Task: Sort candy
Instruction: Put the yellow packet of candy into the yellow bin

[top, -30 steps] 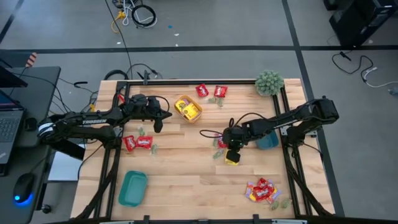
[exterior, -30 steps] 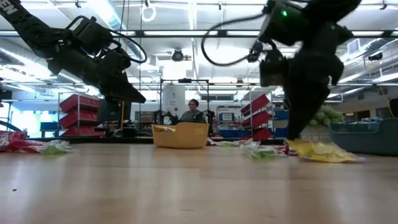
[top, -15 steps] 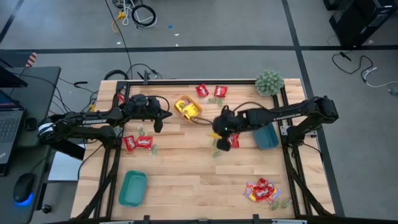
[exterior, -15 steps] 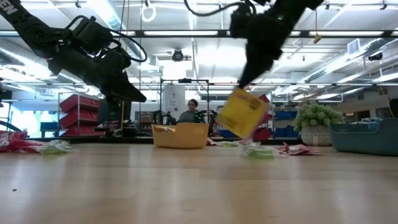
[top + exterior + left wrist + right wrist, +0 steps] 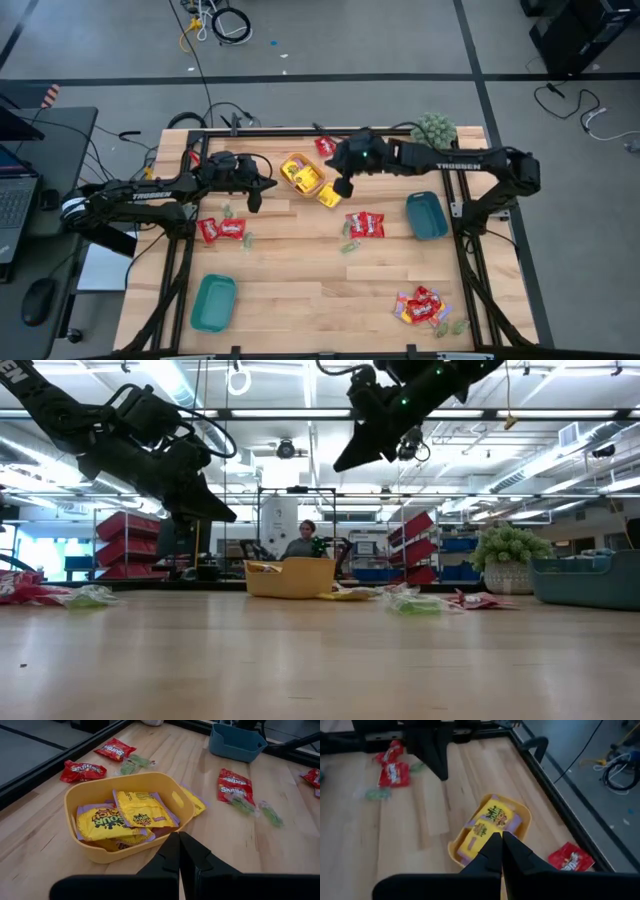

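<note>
Right hand [image 5: 343,187] above candy-filled yellow tray [image 5: 303,174]

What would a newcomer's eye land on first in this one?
Probably the yellow tray near the table's far edge, stacked with yellow packets, one more yellow packet lying just outside it. Both shut grippers, left and right, flank it, with red packets scattered mid-table.

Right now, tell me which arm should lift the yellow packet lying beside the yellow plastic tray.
Right. The right gripper hangs beside the yellow packet; the left gripper sits left of the yellow plastic tray.
</note>
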